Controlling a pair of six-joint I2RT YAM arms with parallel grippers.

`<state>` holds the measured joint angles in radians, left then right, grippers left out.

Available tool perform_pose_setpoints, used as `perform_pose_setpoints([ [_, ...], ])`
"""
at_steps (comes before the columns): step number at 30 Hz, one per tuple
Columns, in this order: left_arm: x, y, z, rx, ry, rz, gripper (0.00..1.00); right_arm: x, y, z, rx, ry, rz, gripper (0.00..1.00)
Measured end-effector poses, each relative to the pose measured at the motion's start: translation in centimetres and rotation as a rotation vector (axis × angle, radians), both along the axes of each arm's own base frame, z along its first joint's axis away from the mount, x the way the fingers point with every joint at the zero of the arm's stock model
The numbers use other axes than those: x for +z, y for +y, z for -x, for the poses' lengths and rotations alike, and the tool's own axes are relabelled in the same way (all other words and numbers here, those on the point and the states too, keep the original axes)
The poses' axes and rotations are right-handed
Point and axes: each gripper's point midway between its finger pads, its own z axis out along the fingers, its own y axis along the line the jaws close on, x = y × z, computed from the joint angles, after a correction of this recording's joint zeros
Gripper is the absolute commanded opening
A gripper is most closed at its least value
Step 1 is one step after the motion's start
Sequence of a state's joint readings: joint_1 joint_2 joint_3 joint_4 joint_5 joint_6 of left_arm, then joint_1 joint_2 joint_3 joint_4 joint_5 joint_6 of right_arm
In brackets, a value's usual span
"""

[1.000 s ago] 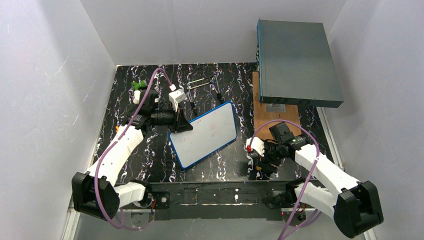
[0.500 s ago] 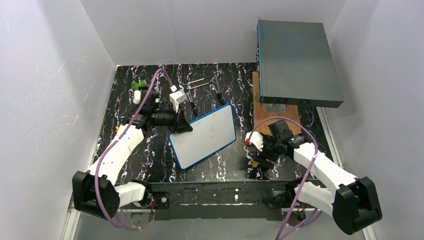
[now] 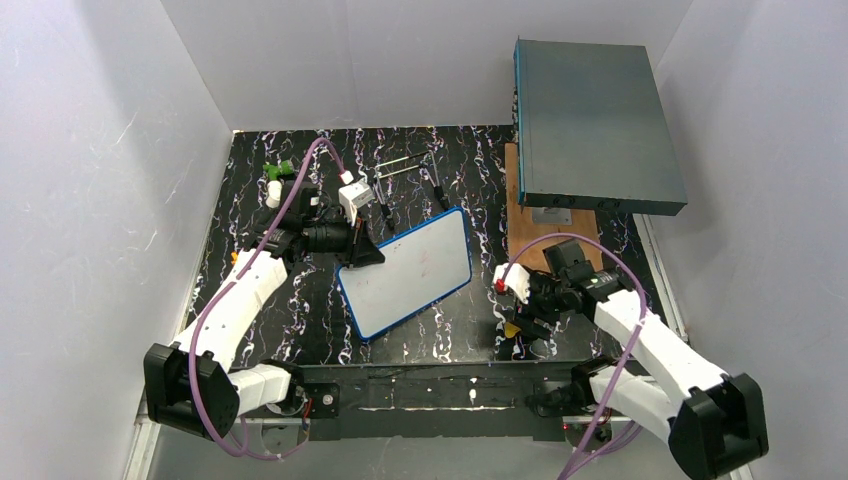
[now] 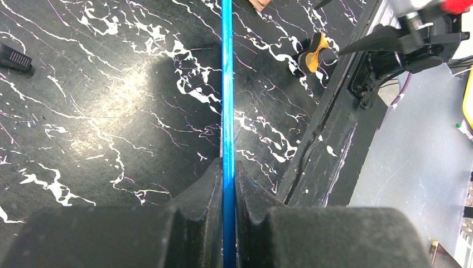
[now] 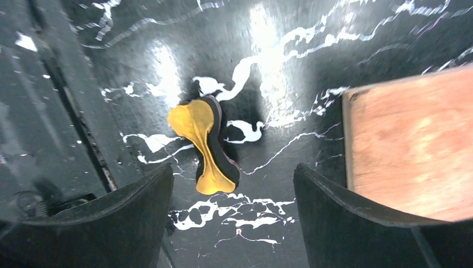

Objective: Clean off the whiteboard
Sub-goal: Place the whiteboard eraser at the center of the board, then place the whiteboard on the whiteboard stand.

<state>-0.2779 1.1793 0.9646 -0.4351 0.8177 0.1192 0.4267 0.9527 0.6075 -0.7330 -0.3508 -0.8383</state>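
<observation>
The whiteboard (image 3: 412, 270), white with a blue frame and faint smudges, is held tilted over the middle of the table. My left gripper (image 3: 363, 250) is shut on its upper-left rim. In the left wrist view the blue rim (image 4: 227, 100) runs straight up from between the closed fingers of the left gripper (image 4: 227, 187). A yellow and black eraser (image 5: 207, 144) lies on the dark table near the front edge, also visible as the eraser (image 3: 511, 328) in the top view. My right gripper (image 5: 233, 181) hangs open just above it, one finger on either side, holding nothing.
A large grey-teal box (image 3: 595, 115) stands at the back right on a wooden board (image 3: 545, 240), whose corner (image 5: 410, 139) lies close to my right finger. A thin metal frame with black feet is at the back. White walls enclose the table.
My right gripper has opened wider and drawn back slightly, uncovering the yellow eraser on the table. The left arm and the whiteboard have stayed where they were.
</observation>
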Motion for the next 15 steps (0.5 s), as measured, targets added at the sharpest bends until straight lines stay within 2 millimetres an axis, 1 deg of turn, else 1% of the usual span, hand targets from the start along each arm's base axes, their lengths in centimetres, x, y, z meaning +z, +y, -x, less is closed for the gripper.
perform_pose_setpoints([
  [3, 0.3, 0.0, -0.2, -0.001, -0.008, -0.005, 0.0, 2.4, 1.0, 0.5, 0.044, -0.025, -0.074, 0.81],
  [6, 1.5, -0.1, -0.9, -0.003, -0.04, -0.005, 0.0, 3.7, 1.7, 1.6, 0.088, -0.026, -0.135, 0.81],
  [8, 2.4, -0.2, -1.4, -0.004, -0.062, -0.006, 0.0, 3.9, 1.6, 2.2, 0.091, -0.01, -0.155, 0.81],
  [13, 4.8, -0.4, -3.3, -0.011, -0.125, -0.014, 0.0, 3.8, 1.5, 2.7, 0.078, 0.03, -0.171, 0.8],
  [15, 5.5, -0.6, -4.3, -0.017, -0.145, -0.019, 0.0, 3.6, 1.5, 2.9, 0.078, 0.048, -0.171, 0.8],
])
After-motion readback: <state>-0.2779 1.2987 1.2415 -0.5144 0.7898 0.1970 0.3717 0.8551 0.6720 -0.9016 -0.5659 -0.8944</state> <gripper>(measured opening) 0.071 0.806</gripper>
